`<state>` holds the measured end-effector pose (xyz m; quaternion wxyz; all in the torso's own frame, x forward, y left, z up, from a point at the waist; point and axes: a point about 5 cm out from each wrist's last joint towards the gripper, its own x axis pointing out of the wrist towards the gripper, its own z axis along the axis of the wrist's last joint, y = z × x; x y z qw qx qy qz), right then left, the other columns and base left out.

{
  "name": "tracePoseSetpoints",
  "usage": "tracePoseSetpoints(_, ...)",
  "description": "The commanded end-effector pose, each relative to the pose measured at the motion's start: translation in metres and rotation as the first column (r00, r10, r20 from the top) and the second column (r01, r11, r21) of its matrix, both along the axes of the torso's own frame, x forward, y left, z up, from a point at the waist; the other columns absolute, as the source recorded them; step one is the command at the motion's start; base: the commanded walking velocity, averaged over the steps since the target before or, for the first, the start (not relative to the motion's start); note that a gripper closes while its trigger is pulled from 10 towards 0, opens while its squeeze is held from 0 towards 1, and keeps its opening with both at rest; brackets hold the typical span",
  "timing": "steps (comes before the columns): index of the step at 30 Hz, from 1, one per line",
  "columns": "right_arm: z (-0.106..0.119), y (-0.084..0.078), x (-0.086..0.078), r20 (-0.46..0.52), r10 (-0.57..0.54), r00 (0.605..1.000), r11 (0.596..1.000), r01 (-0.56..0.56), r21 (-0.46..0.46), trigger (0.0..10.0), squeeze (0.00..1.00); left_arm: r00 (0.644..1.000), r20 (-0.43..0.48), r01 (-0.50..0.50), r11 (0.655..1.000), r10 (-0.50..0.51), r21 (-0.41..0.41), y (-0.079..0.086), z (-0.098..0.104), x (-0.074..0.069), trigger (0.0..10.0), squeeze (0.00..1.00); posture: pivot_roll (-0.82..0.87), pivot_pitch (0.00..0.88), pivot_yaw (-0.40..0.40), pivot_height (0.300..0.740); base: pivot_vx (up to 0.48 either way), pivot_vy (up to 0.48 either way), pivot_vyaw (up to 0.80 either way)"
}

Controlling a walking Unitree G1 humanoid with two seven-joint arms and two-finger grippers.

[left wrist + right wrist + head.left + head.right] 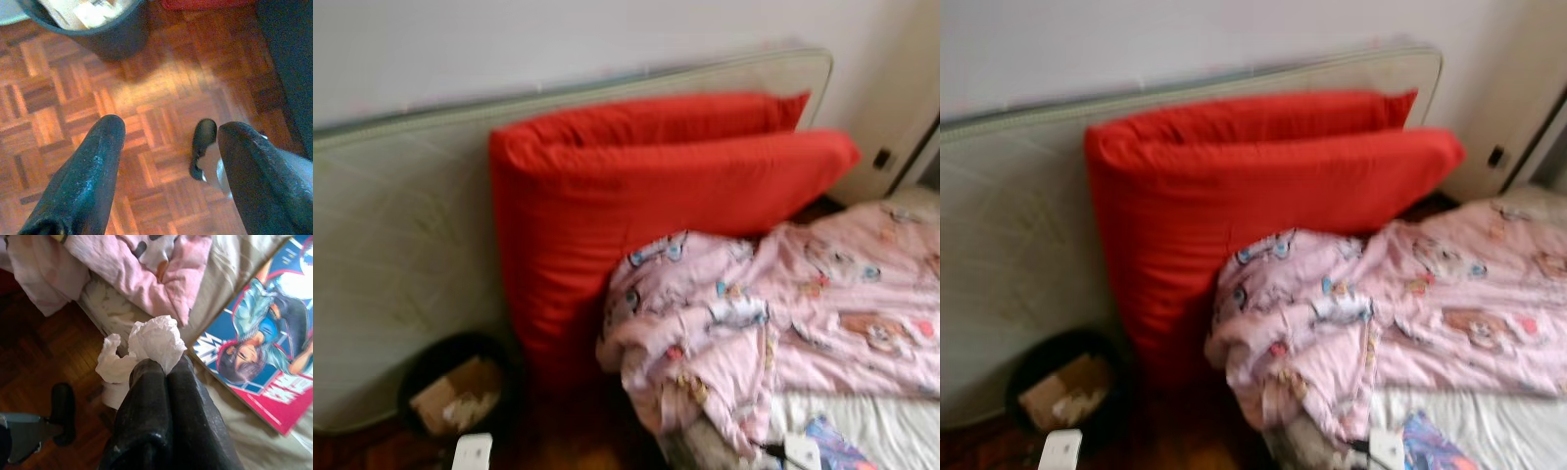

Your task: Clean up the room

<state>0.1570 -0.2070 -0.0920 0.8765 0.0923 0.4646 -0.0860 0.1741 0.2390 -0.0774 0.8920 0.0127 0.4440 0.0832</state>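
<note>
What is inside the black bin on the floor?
The black bin holds a piece of brown cardboard and crumpled white paper. Whatever lies beneath them, deeper in the bin, is covered and can't be seen.

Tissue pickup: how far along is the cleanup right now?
Done: the right pincer is shut on a crumpled white tissue, lifted beside the bed edge. In hand: getting it to the black bin, which already holds paper scraps and stands on the floor by the red cushion. Left: the drop itself; the pink blanket lies rumpled and a magazine lies on the bed. Left pincer is open and empty.
</note>
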Motion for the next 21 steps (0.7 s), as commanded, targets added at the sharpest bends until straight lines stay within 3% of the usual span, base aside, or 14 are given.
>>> tracePoseSetpoints(1,-0.003,-0.005,-0.008,-0.03,-0.04,0.999,0.999,0.04,-0.005,10.0,0.0,1.0,-0.008,0.004,1.0,-0.004,-0.014,-0.001,-0.001,-0.002,10.0,0.0,0.07,0.0,-0.011,0.74,0.0,0.0,0.0)
tracePoseSetpoints(15,-0.004,-0.004,-0.012,-0.046,-0.022,0.999,1.0,0.022,-0.006,10.0,0.0,0.999,-0.018,-0.036,0.999,0.035,-0.036,0.0,-0.005,-0.013,10.0,0.0,0.08,0.0,-0.01,0.74,0.0,0.0,0.0)
tracePoseSetpoints(21,-0.004,-0.004,-0.012,-0.048,-0.023,0.999,1.0,0.023,-0.005,10.0,0.0,0.999,-0.021,-0.029,0.999,0.028,-0.042,-0.007,-0.007,-0.011,10.0,0.0,0.07,0.0,-0.006,0.74,0.0,0.252,0.0)
